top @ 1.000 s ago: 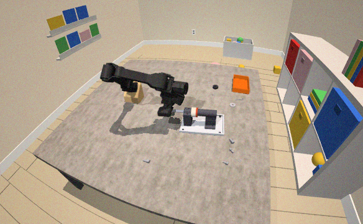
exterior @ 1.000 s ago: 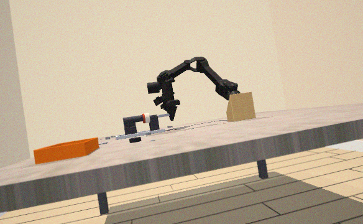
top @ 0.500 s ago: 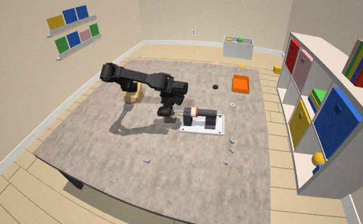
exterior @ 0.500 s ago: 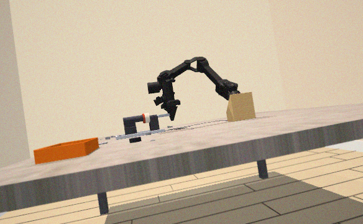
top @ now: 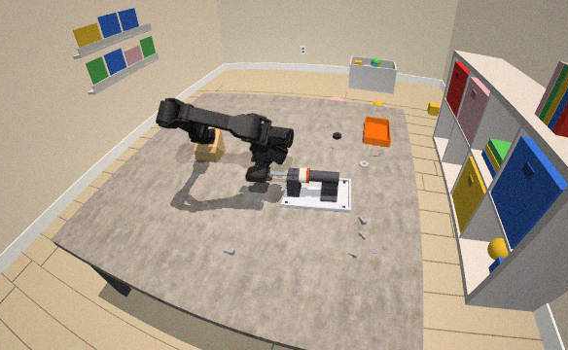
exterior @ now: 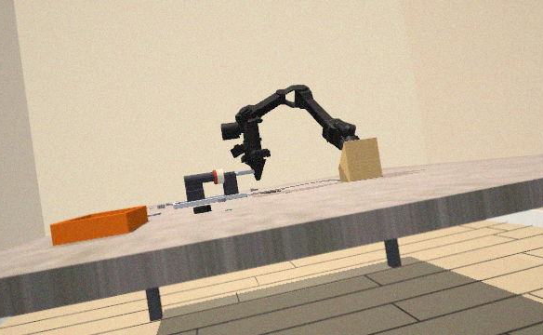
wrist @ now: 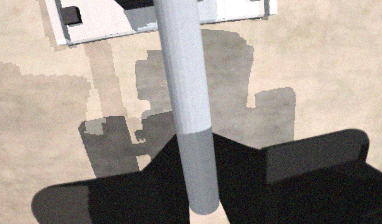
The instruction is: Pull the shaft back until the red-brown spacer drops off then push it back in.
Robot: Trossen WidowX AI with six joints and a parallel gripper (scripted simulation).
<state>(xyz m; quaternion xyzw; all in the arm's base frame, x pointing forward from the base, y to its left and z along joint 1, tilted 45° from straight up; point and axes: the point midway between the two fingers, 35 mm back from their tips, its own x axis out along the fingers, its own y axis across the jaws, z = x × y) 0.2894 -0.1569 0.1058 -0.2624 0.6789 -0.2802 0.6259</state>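
My gripper is shut on the grey shaft, near its free end. The shaft runs through the dark support post toward the big dark housing block. The red-brown spacer is up at shaft height, against the housing. A cream spacer sits beside it, toward the post. No spacer is seen lying on the table. The shaft's inner end is hidden. The wrist view does not show the spacers.
The fixture stands on a white base plate. An orange tray, a black ring, a washer and several screws lie around it. A wooden block is near the arm's base.
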